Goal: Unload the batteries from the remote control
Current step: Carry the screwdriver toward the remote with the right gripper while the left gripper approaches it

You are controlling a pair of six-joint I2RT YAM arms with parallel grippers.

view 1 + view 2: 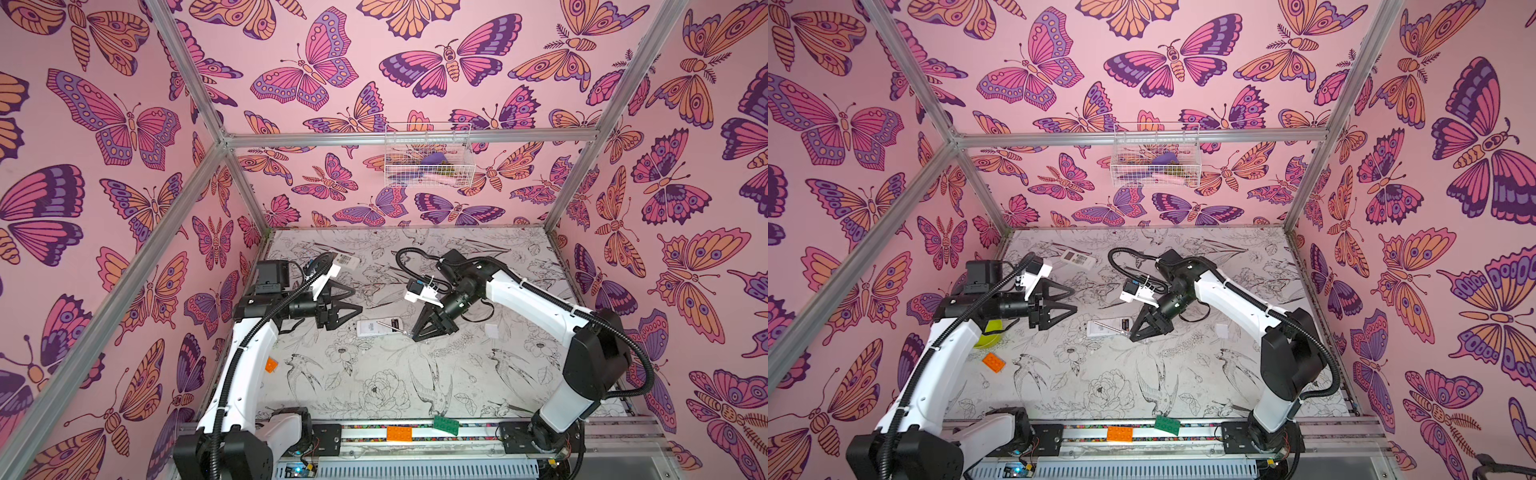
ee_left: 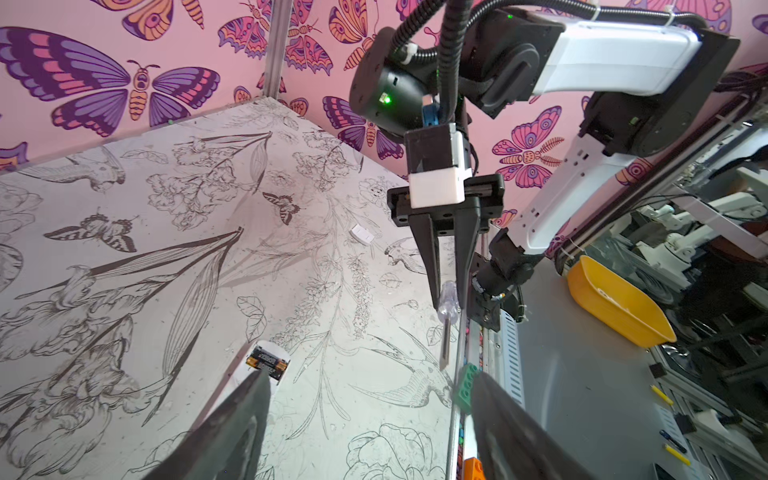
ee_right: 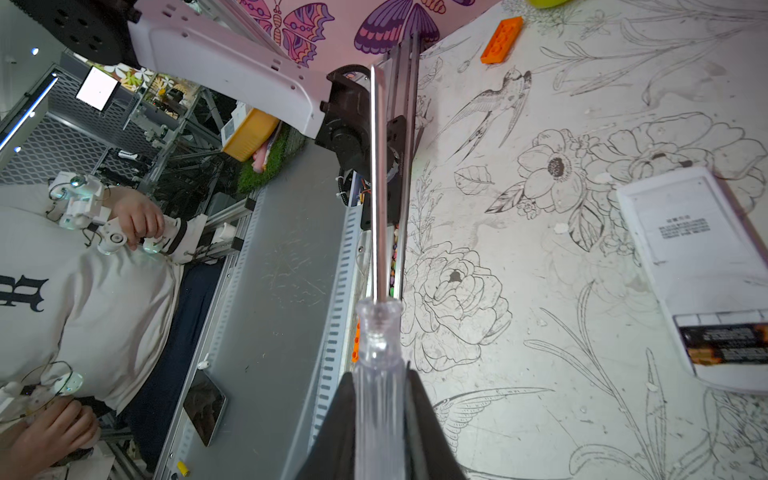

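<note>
Both top views: remote control (image 1: pixel 368 328) lies long axis left-right at the centre of the table (image 1: pixel 374 386), batteries (image 1: pixel 1121 323) seated in its uncovered right end. Right gripper (image 1: pixel 417 336) sits just beside that end, while left gripper (image 1: pixel 358 302) hangs spread and empty near the other end. Left wrist: batteries just past one finger, bare table all round. Right wrist: right gripper clamped on screwdriver (image 3: pixel 379 353), tip off to the side of the batteries.

Batteries (image 3: pixel 727 345) in remote (image 3: pixel 690 249) on table (image 3: pixel 519 374)
</note>
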